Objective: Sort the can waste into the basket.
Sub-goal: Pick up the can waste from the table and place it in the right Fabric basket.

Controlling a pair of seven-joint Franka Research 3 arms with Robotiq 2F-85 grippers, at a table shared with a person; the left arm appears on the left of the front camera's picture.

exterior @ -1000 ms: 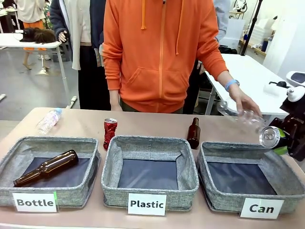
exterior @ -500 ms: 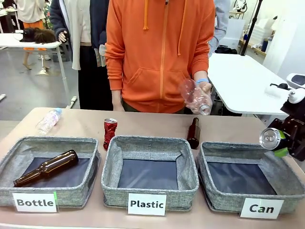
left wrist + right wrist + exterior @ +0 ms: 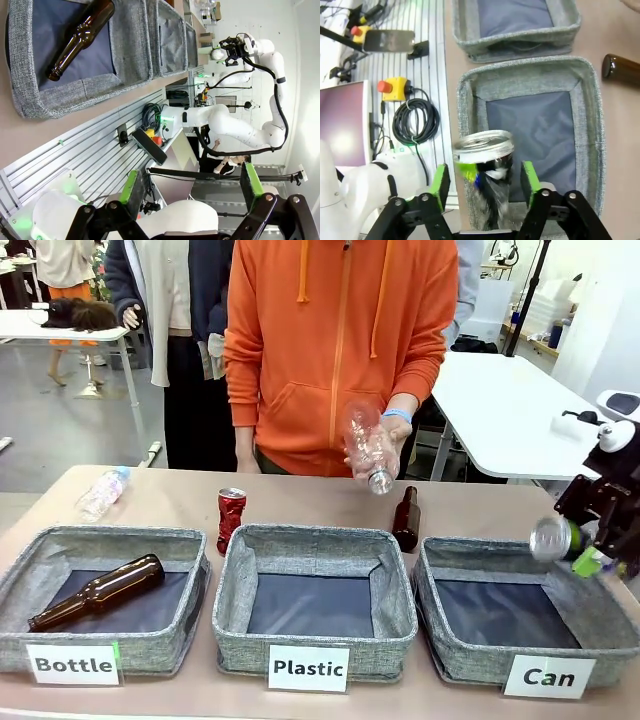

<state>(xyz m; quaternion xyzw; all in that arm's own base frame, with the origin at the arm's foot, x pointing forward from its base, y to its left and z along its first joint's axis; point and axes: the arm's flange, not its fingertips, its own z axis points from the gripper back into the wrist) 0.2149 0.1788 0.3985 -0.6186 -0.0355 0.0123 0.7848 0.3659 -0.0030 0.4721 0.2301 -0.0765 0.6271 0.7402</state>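
A silver and dark can (image 3: 553, 538) with green marks hangs tilted over the right rim of the grey basket (image 3: 470, 665) labelled "Can". My right gripper (image 3: 588, 543) is around it. In the right wrist view the can (image 3: 485, 160) is blurred between the green pads (image 3: 440, 182), with a gap on each side, above the basket's wall (image 3: 465, 110). The jaws stand open. A dented red can (image 3: 231, 518) stands upright behind the "Plastic" basket. My left gripper (image 3: 190, 182) is open with nothing between its fingers, off beside the table.
A person in an orange hoodie holds a clear plastic bottle (image 3: 368, 447) over the far table edge. A brown bottle (image 3: 406, 520) lies behind the gap between the "Plastic" (image 3: 312, 632) and "Can" baskets. Another brown bottle (image 3: 98, 591) lies in the "Bottle" basket. A clear bottle (image 3: 103, 492) lies far left.
My right gripper's jaws have opened and the silver can has shifted slightly left and tilted. The person's hand carried the clear plastic bottle from the right toward the middle.
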